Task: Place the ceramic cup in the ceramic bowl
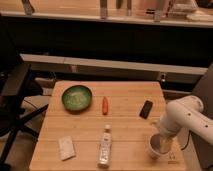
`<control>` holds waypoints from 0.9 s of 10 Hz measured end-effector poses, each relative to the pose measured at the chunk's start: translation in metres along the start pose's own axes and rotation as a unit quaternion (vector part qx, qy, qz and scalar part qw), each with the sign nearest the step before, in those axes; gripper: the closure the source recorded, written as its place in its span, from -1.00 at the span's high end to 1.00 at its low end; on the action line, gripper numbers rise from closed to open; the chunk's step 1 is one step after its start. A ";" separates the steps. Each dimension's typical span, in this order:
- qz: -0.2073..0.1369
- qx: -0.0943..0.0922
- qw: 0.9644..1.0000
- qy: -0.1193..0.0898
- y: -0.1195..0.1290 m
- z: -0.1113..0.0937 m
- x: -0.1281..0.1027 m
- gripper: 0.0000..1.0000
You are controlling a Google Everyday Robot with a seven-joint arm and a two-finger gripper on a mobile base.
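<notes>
The ceramic bowl (77, 97), dark green with a speckled inside, sits at the far left of the wooden table (125, 125). A small white ceramic cup (155, 145) stands near the table's front right corner. My gripper (164, 144) reaches down from the white arm (186, 117) into or right over the cup, hiding part of its rim. The cup rests on the table, far from the bowl.
A red carrot-like object (105, 105) lies right of the bowl. A clear bottle with a white cap (105, 146) lies near the front middle. A white packet (66, 147) lies at the front left, a black block (146, 109) at the right.
</notes>
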 end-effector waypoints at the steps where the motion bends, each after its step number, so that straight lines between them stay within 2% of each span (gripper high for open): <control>1: 0.000 0.000 1.000 -0.001 0.000 0.001 0.001 0.60; 9: 0.002 -0.005 1.000 -0.011 0.000 0.006 0.004 0.60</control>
